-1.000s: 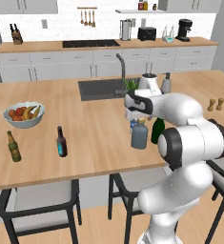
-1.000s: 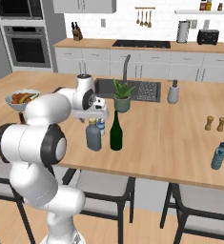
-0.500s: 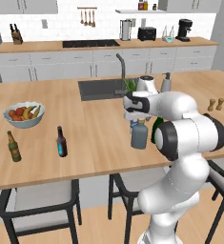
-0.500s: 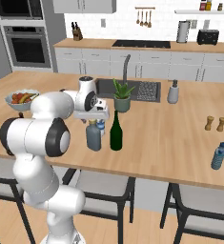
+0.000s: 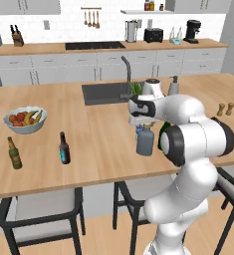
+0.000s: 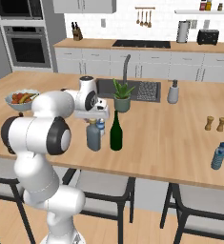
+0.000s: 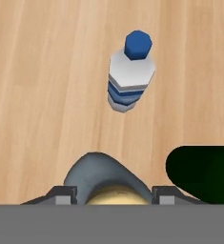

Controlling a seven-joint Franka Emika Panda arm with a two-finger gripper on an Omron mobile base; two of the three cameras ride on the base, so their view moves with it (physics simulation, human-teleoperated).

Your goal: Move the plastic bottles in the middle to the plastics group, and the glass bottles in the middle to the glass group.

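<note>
The arm bends low, its tool pointing straight down.

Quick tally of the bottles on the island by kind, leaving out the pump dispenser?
Beer bottles: 2 (brown beer bottle, dark beer bottle)
Water bottles: 2 (middle water bottle, right-end water bottle)
Green wine bottle: 1
Squat grey-blue bottle: 1
Total: 6
</note>
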